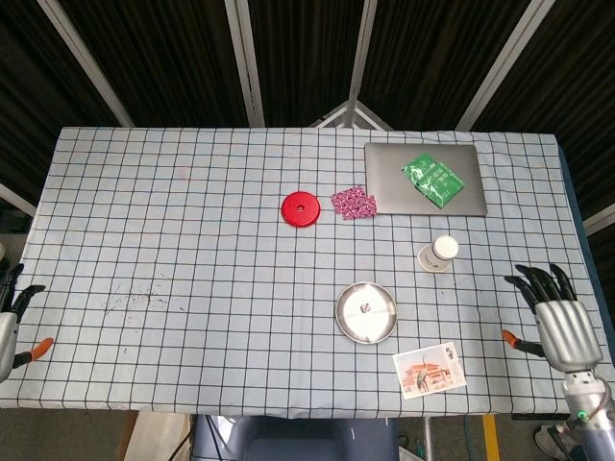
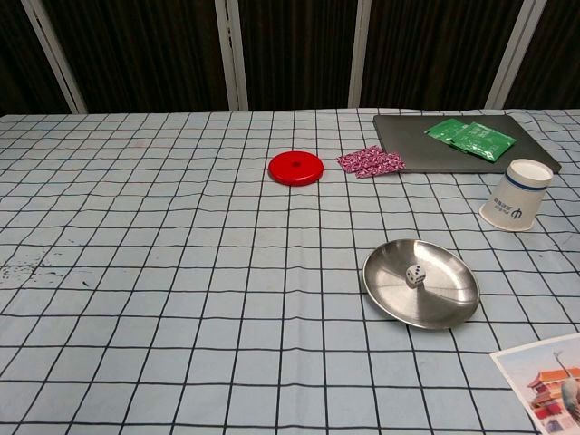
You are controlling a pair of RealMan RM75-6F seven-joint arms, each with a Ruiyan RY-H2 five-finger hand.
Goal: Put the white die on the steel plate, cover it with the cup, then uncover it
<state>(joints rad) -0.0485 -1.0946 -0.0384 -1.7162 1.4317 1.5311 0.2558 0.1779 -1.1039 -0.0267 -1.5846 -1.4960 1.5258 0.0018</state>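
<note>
Checked cloth covers the bench (image 1: 192, 288), and dark slatted panels stand behind its far edge. I have wide bare cloth across the whole left half; the things cluster centre and right. My right hand (image 1: 559, 327) is off by the right edge near the front, fingers spread and holding nothing. My left hand (image 1: 8, 322) sits at the left edge, partly cut off by the frame, its fingers open and holding nothing.

From the head view I see both hands; the chest view shows neither. The chest view, though, gives me the white die (image 2: 414, 275) clearly, dots visible, resting in the steel plate (image 2: 444, 304) near its middle. The cup (image 2: 517, 195) stands mouth-down on the cloth, well apart from the plate, toward the right and further back, just in front of the grey laptop (image 2: 408, 149). I see a blue band and a small blue mark on the cup, too small to read.

A green packet (image 2: 471, 138) lies on the laptop, a pink patterned packet (image 2: 370, 161) beside it, a red disc (image 2: 295, 168) further left. A postcard (image 1: 430, 371) with a red building lies at the front edge.
</note>
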